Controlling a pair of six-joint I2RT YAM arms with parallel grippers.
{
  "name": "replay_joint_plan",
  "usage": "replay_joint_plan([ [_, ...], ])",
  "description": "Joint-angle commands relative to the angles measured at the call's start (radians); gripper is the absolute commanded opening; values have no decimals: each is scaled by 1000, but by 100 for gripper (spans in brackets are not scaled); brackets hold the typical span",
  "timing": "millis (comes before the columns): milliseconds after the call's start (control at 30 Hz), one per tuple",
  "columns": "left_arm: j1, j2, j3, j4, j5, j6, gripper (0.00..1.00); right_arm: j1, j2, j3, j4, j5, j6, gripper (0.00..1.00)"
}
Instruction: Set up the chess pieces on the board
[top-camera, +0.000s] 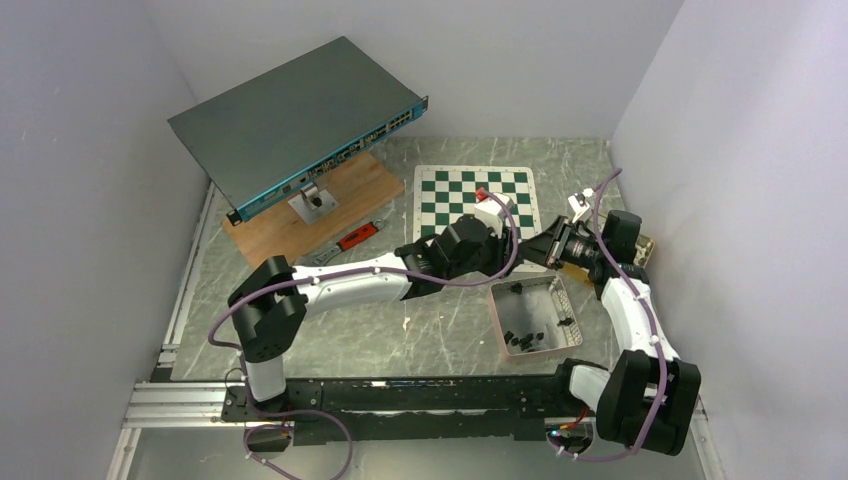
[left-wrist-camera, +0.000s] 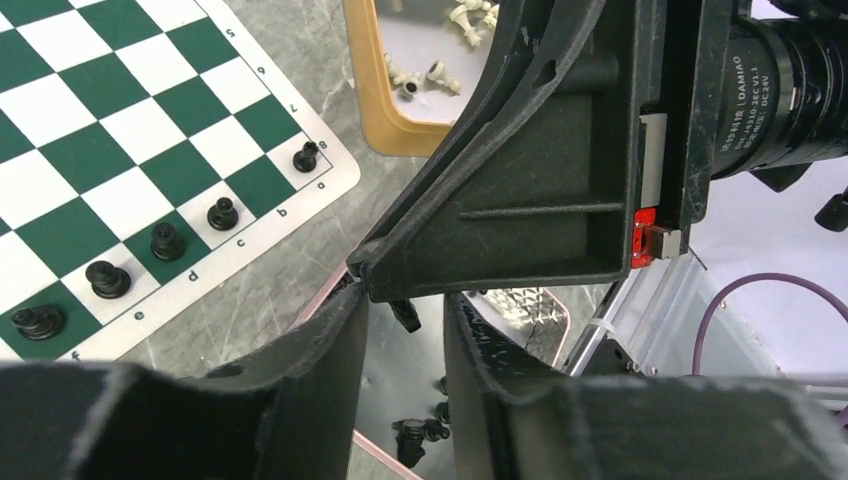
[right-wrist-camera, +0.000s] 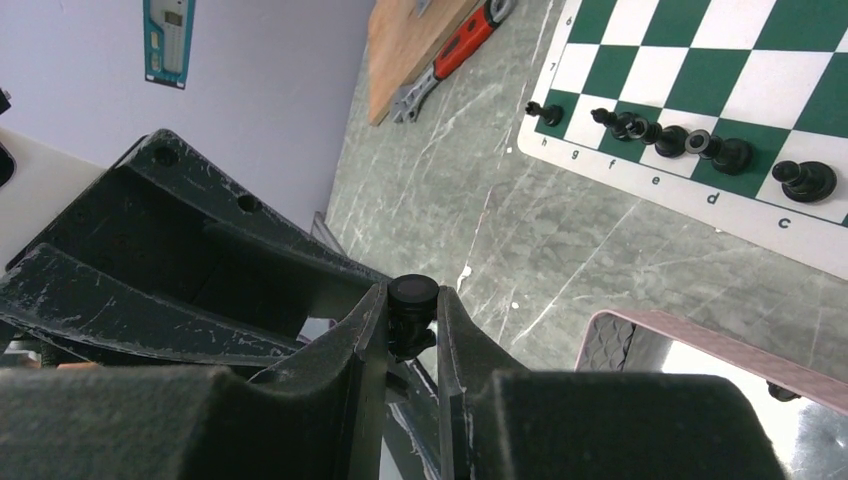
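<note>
The green and white board (top-camera: 475, 200) lies at the back centre. Several black chess pieces (left-wrist-camera: 167, 241) stand in a row along its near edge, also in the right wrist view (right-wrist-camera: 730, 153). My right gripper (right-wrist-camera: 412, 300) is shut on a black chess piece (right-wrist-camera: 413, 293), held in the air above the table. In the top view it (top-camera: 548, 250) meets my left gripper (top-camera: 520, 258) tip to tip. My left gripper (left-wrist-camera: 405, 300) is open, its fingers on either side of that piece's lower end (left-wrist-camera: 405, 316), not touching it.
A pink-rimmed metal tray (top-camera: 497, 318) with loose black pieces (left-wrist-camera: 420, 435) lies below the grippers. A tan tray (left-wrist-camera: 400, 130) holds white pieces. A network switch (top-camera: 300, 120) on a stand, a wooden board (top-camera: 330, 210) and a red tool (top-camera: 358, 237) are at the back left.
</note>
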Motion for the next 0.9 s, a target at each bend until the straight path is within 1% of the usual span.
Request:
replay_joint_plan([
  [0, -5, 21, 64, -46, -72, 19, 34, 9, -25, 19, 23, -35, 18, 0],
  [67, -5, 22, 70, -64, -86, 25, 22, 10, -25, 19, 25, -37, 18, 0],
  [200, -3, 13, 63, -83, -118, 48, 3, 16, -26, 19, 25, -46, 13, 0],
  [233, -3, 9, 58, -84, -126, 57, 0, 19, -26, 18, 27, -51, 9, 0],
  [333, -3, -15, 33, -85, -143, 107, 0, 22, -34, 17, 35, -74, -7, 0],
  [367, -2, -25, 27, -87, -142, 128, 0, 23, -36, 20, 36, -87, -22, 4],
  [400, -1, -36, 12, -92, -137, 146, 0, 25, -39, 23, 35, -102, -47, 11],
  [467, 2, -63, -14, -107, -120, 186, 0, 28, -43, 31, 18, -151, -123, 28],
  [533, 9, -104, -52, -122, -87, 219, 0, 29, -46, 60, -43, -223, -242, 45],
  [567, 16, -124, -74, -134, -55, 233, 0, 29, -46, 77, -102, -265, -341, 54],
  [600, 25, -144, -96, -137, -24, 244, 0, 29, -44, 99, -174, -300, -493, 62],
  [667, 47, -186, -147, -171, 63, 266, 0, 29, -39, 143, -355, -341, -713, 76],
  [700, 56, -211, -170, -185, 100, 280, 0, 29, -37, 159, -441, -354, -794, 85],
  [733, 59, -235, -191, -198, 145, 298, 0, 29, -36, 176, -481, -359, -863, 89],
  [767, 63, -258, -206, -212, 187, 323, 0, 29, -34, 196, -576, -354, -945, 98],
  [800, 64, -281, -222, -232, 223, 344, 0, 30, -34, 217, -630, -352, -1042, 99],
  [833, 65, -301, -233, -251, 266, 363, 0, 29, -32, 238, -739, -349, -1149, 100],
  [867, 68, -319, -238, -271, 314, 384, 0, 29, -29, 256, -801, -343, -1244, 100],
])
